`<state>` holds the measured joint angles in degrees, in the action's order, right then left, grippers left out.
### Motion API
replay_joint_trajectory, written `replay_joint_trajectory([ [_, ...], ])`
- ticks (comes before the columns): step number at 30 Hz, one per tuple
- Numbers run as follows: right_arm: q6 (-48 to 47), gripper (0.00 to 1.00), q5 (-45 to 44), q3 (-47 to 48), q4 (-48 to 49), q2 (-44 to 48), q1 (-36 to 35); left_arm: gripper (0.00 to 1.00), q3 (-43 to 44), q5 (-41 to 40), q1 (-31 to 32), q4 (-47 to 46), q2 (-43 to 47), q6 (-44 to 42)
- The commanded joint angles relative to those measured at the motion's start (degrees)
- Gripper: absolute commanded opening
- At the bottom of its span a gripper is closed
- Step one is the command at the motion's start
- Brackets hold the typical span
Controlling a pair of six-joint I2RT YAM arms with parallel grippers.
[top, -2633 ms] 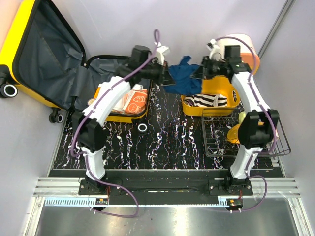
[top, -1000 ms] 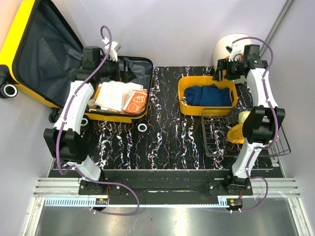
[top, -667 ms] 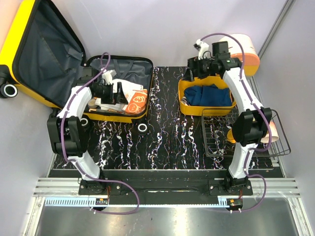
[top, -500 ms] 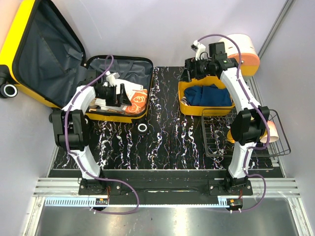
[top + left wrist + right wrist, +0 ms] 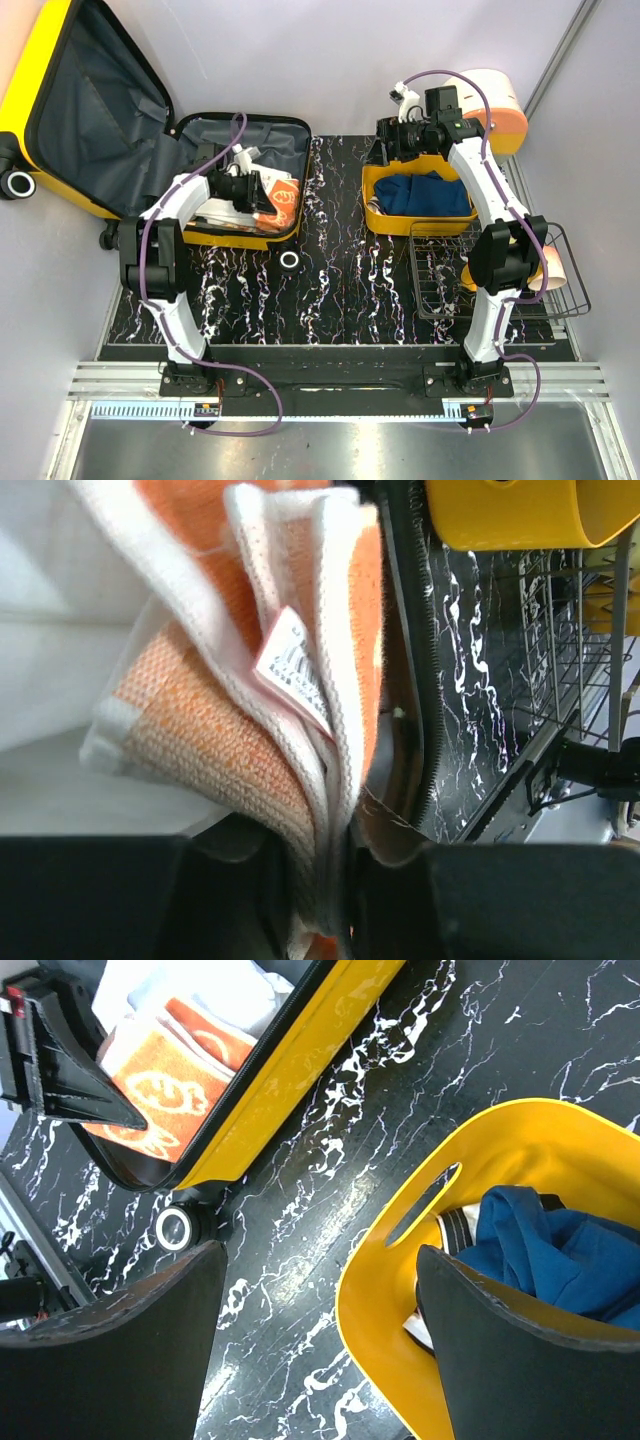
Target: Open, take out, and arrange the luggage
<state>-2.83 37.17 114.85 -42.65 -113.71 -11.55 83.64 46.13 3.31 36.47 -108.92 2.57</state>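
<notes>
Your luggage lies open at the far left of the table, lid tilted back past the table's left edge, base packed with folded cloths. Your left gripper is down in that base, clamped on the edge of an orange-and-white towel. Your right gripper hovers by the yellow basket's far left rim, jaws wide apart, holding nothing. A blue garment lies in the basket.

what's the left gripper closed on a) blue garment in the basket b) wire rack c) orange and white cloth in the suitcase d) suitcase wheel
c: in the left wrist view the left gripper pinches the orange and white cloth lying in the suitcase.
</notes>
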Motion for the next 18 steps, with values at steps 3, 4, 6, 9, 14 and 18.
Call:
replay_joint_trajectory([
  [3,4.4,0.85,5.8,0.9,3.7,0.4,0.0,0.03,3.4,1.2,-0.5,-4.7,12.2,4.5],
  [4,7.2,0.84,6.8,0.9,4.7,0.2,0.0,0.01,3.9,0.9,-0.5,-4.7,12.9,5.0],
  [6,10.6,0.84,10.5,0.6,6.5,-0.5,0.1,0.00,5.2,0.3,-0.1,-5.3,14.4,7.3],
  [9,18.8,0.84,13.8,-1.6,12.1,-1.2,-0.2,0.00,7.5,0.8,0.1,-5.7,14.2,10.7],
  [14,22.8,0.85,14.9,-2.0,15.1,-2.6,-2.2,0.18,7.2,-0.7,0.7,-5.8,12.3,11.8],
  [18,22.5,0.84,14.9,-1.9,15.2,-3.0,-2.9,0.12,6.5,1.2,1.1,-5.7,10.9,9.9],
])
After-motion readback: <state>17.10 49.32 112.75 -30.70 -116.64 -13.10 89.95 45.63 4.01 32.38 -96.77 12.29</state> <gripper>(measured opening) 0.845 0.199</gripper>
